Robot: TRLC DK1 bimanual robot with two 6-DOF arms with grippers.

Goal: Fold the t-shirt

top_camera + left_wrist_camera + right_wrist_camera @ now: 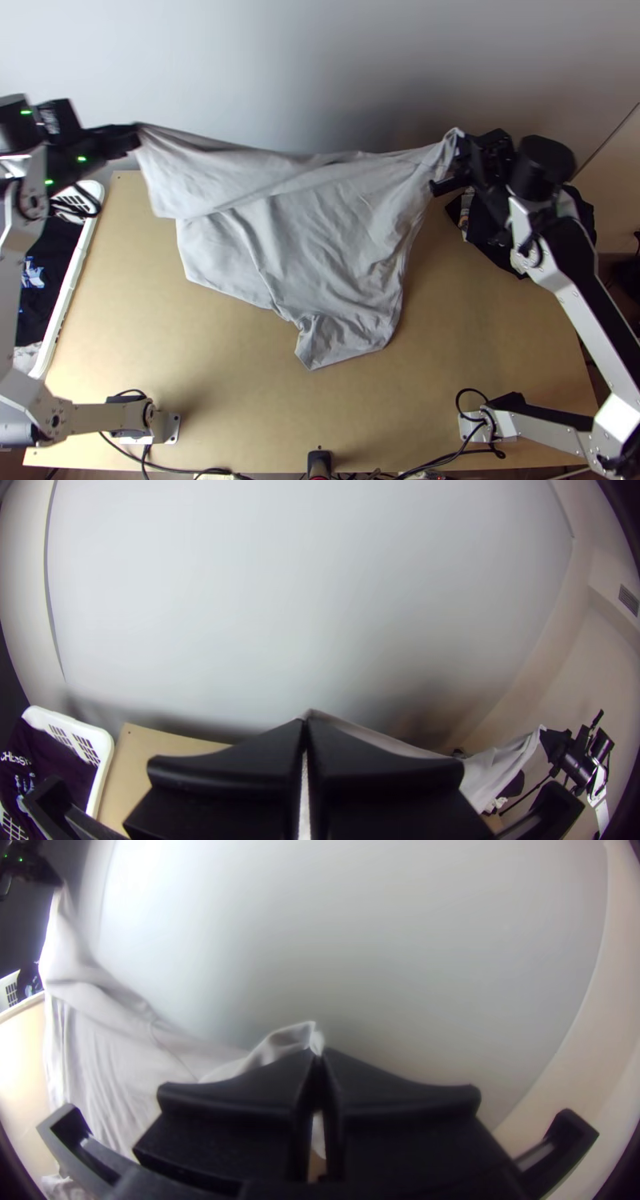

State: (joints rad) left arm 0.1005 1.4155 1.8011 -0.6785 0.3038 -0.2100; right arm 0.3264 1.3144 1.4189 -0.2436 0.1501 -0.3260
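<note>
Top view: the t-shirt [312,232] was suspended by its far edge between the left gripper [133,138] and the right gripper [462,150]. The far edge ran across the picture with a slight sag at mid-span. A loose flap overlapped the body of the garment along the left part of this edge. The body sloped down toward the near side over the wooden table [200,352], with long shallow creases. The lowest portion was bunched and partly turned over near the middle of the tabletop.

Left gripper: fingers together, clamped on one end of the far edge. In the left wrist view, a small tip of fabric protruded at the fingertips.

Right gripper: fingers closed on the opposite end. In the right wrist view, a short peak of fabric projected beyond the fingertips, and the fabric extended from there toward the left gripper.

Surroundings: a white basket [69,293] stood beside the left edge of the table, with dark cloth [63,767] inside. A black bunched item [490,228] lay at the right side of the table, near the right gripper. A pale grey panel [264,64] rose behind the far edge of the table.
</note>
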